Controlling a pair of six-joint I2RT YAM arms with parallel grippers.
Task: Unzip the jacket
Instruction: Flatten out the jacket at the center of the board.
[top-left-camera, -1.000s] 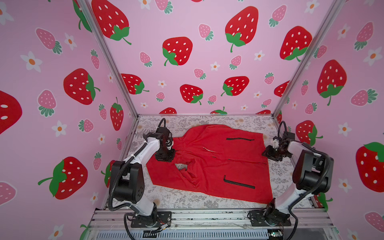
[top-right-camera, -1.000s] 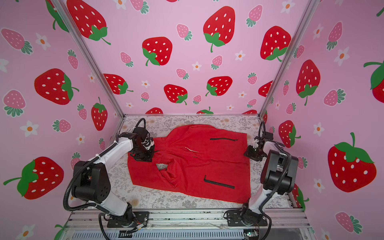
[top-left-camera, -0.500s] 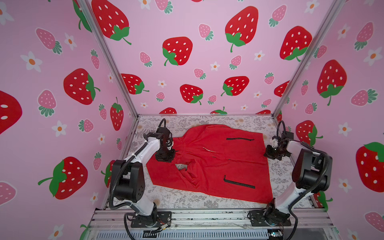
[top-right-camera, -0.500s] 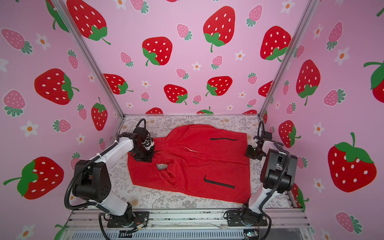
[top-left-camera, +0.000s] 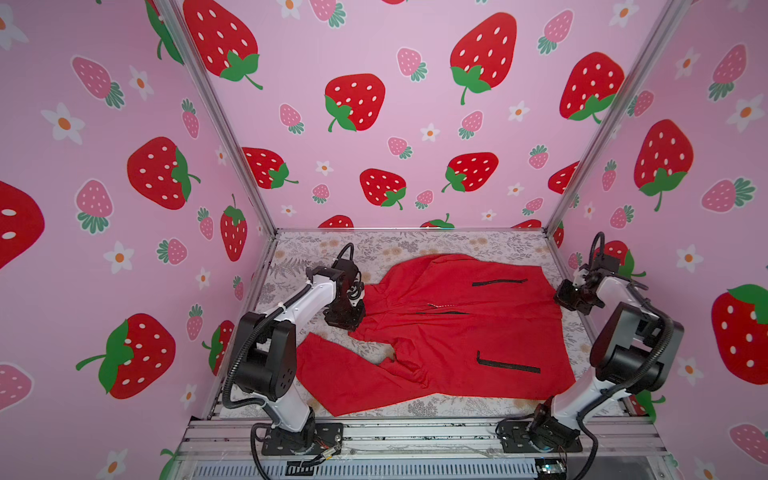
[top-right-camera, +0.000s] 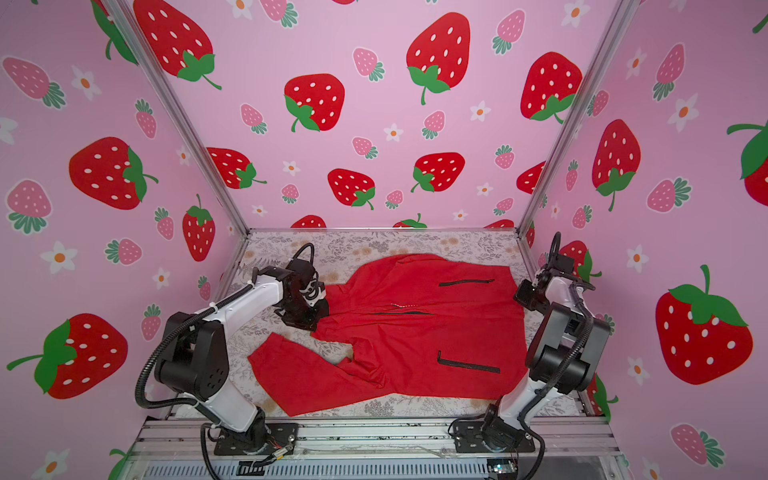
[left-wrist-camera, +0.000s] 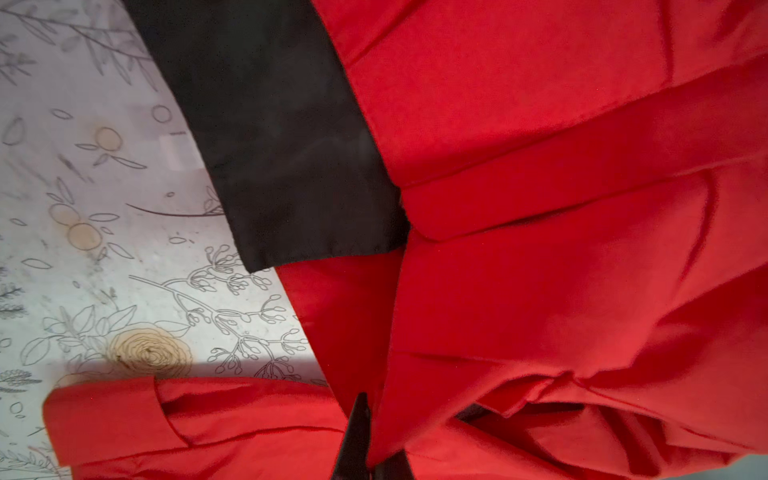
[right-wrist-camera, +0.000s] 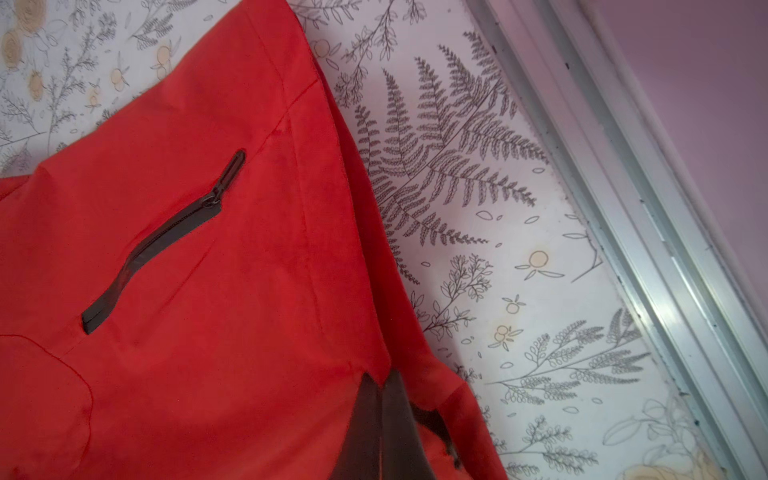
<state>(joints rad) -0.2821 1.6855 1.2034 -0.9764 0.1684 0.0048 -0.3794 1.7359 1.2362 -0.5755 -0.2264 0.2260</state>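
Two tools and one jacket show. By the left edge of the tabletop (top-left-camera: 415, 245), the left tool (top-left-camera: 351, 326) is pressed together, pinching a fold at the collar end of the jacket (top-left-camera: 457, 332). The jacket lies flat across the middle, with one sleeve (top-left-camera: 340, 374) reaching toward the near left corner. One front zip (top-left-camera: 446, 311) runs between two pocket zips (top-left-camera: 498, 282) (top-left-camera: 509, 365). At the right edge, the right tool (top-left-camera: 565, 299) pinches the hem. Bare strips run along the far and near edges.

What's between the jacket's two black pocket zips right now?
Only the red jacket front, crossed by the black front zip with small white lettering beside it. Both top views show this.
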